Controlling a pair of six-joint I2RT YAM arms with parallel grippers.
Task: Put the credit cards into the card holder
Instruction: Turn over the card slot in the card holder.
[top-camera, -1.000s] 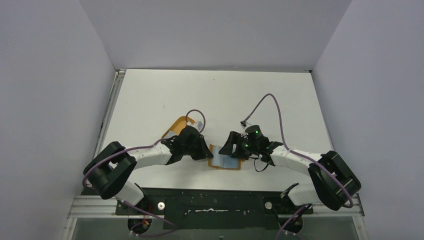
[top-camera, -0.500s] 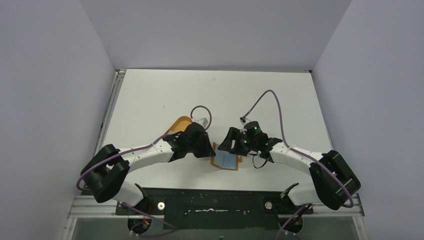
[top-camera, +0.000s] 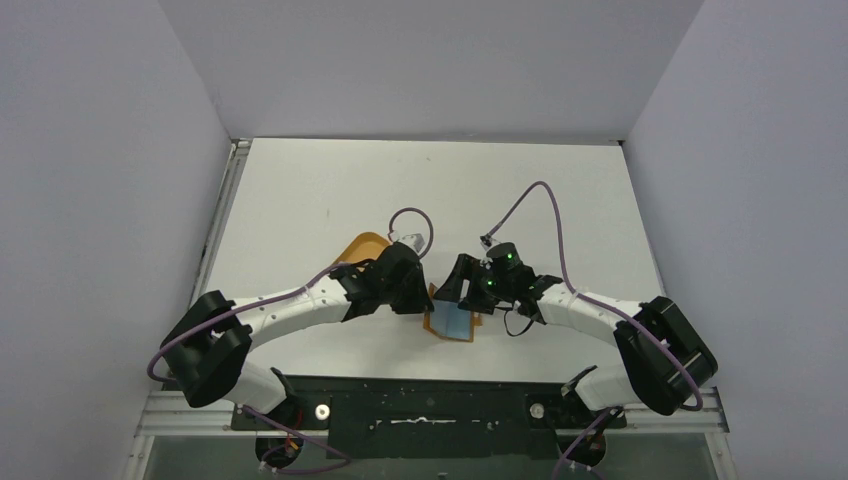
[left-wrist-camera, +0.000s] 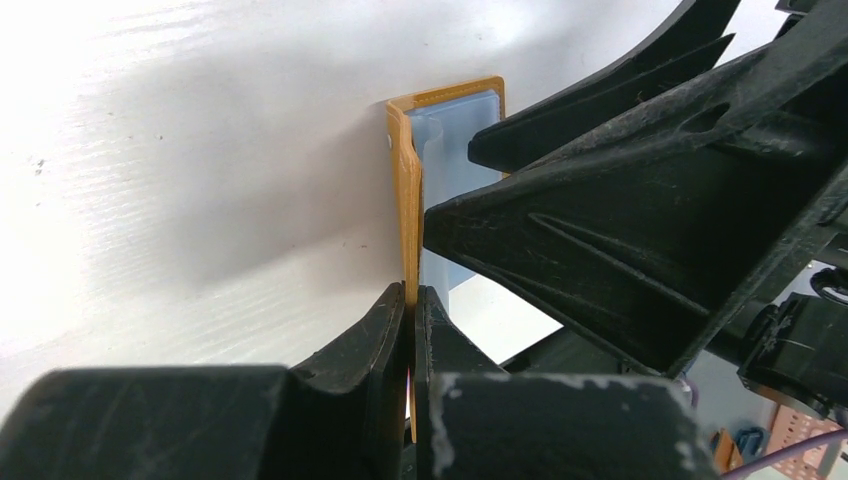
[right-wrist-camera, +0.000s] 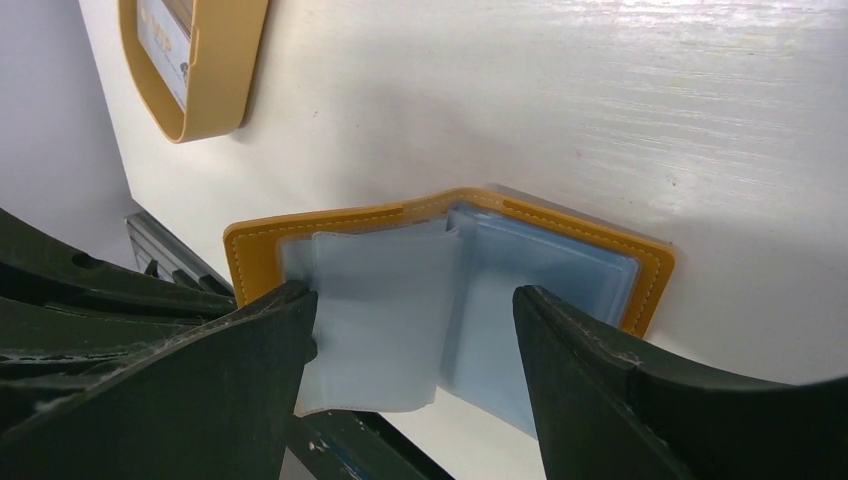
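We can read no brand or label anywhere. The only print is a few small dark marks on a pale card (right-wrist-camera: 165, 40) lying in the orange tray (right-wrist-camera: 215, 90), and they are too small for us to make out.

The card holder (top-camera: 450, 325) lies open on the white table (top-camera: 400, 190) between the two arms, just in front of their bases. The tray sits near it, behind the left arm's wrist, apart from the holder.

The left gripper (left-wrist-camera: 412, 300) has its fingers pressed together on the orange edge of the card holder (left-wrist-camera: 405, 210). That pinched flap stands up on its edge.

The right gripper (right-wrist-camera: 412, 300) has its fingers apart over the open holder (right-wrist-camera: 545, 290), one on each side. Between them lies a light blue sheet (right-wrist-camera: 375, 320), loose and slightly curled. One finger touches its edge and the other stands clear of it. The sheet is not a credit card but a plastic pocket of the holder.

From above, the two black grippers hide most of the holder and we see only a blue and orange patch. The right wrist view shows the stitched orange border and the blue inner pockets. The left wrist view alone shows the pinch, with the right gripper's black fingers (left-wrist-camera: 620, 200) crowding in beside the raised flap.
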